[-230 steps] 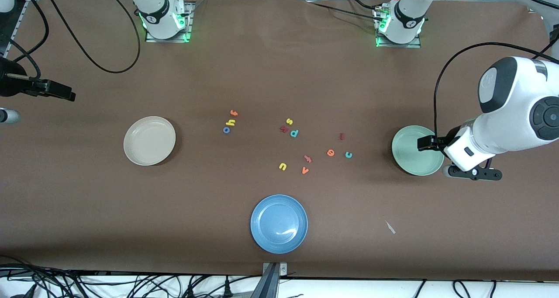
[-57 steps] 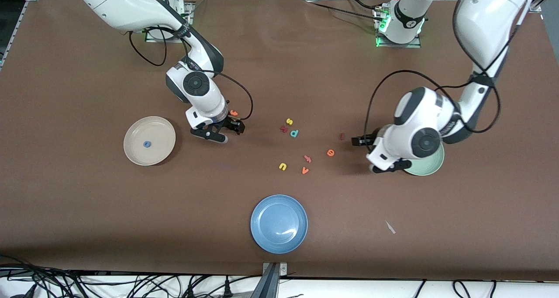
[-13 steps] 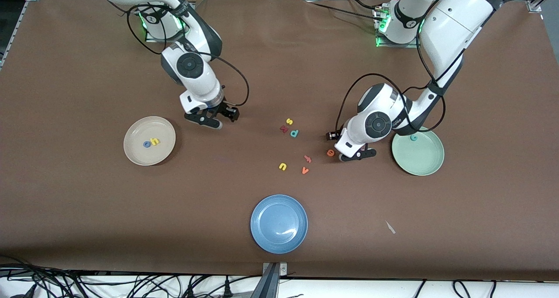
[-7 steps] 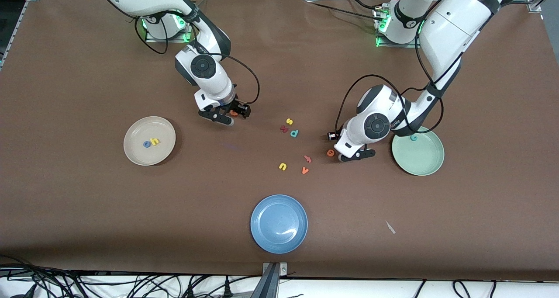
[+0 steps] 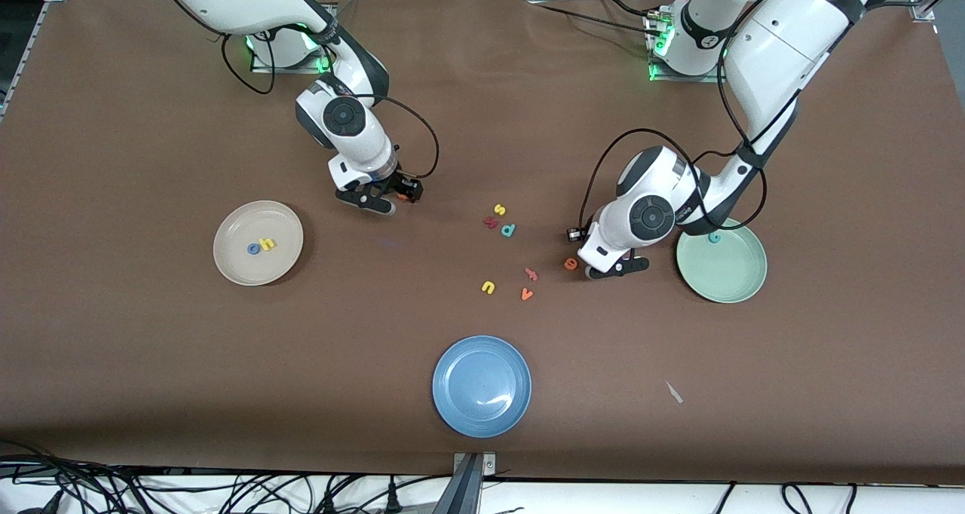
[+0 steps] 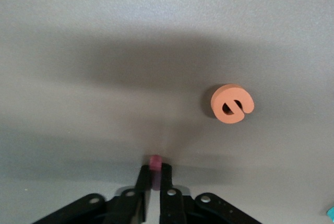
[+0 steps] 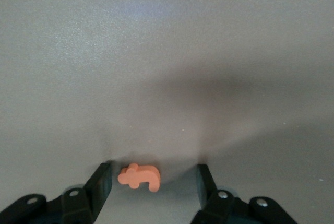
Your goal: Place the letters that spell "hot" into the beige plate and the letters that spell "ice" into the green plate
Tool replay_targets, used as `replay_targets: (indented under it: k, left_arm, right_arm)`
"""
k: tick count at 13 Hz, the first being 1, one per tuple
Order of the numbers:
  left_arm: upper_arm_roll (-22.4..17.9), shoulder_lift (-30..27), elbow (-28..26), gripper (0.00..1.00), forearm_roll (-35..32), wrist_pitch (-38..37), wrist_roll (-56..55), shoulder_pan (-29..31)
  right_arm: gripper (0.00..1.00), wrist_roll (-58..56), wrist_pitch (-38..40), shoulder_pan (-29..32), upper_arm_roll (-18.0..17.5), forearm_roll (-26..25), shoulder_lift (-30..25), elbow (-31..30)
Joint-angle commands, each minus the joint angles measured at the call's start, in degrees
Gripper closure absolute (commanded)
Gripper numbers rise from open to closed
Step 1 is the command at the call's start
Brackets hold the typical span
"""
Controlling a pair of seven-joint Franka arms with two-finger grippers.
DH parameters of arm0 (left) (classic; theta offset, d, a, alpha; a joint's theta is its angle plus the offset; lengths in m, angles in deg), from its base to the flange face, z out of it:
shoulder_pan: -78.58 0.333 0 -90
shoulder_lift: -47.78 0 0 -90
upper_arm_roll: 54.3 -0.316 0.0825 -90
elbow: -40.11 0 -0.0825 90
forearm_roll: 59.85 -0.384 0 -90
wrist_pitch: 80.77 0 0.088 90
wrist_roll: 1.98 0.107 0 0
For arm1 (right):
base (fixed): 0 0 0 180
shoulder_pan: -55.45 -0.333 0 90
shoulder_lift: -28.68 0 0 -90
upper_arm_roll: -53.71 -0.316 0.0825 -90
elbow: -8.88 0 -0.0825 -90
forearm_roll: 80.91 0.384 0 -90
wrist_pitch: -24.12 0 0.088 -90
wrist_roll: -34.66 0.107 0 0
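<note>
Front view: blue o (image 5: 254, 249) and yellow h (image 5: 266, 243) are seen in the beige plate (image 5: 234, 269), teal c (image 5: 714, 237) in the green plate (image 5: 735, 284) near its rim. Orange e (image 5: 571, 263) lies on the table (image 5: 151, 363) just beside the left gripper (image 5: 603, 265), mid-table. Left wrist: fingers are clamped tight on a small dark red i (image 6: 154, 162). Right wrist: right gripper (image 7: 154, 182) is spread wide around the orange t (image 7: 139, 176), which touches neither finger.
</note>
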Motion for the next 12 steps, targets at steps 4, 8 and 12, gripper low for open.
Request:
replay_targets:
  k: [4,8,12]
  left_arm:
    - [0.04,-3.29,1.29,1.00,-1.84,-4.70,1.39,2.17]
    - [0.13,-7.07,2.27,1.00,-1.75,-14.91,16.14,9.63]
    - [-0.22,-6.73,1.66,1.00,-2.45,-15.98,29.25,17.72]
  right_arm:
    - [0.83,0.83,-1.40,-0.16,0.16,-2.10,0.63,-0.38]
    - [0.98,-7.48,2.44,6.57,0.16,-3.43,-4.10,-0.38]
    - [0.98,-24.35,10.20,14.06,-0.02,-3.25,-10.08,-0.03]
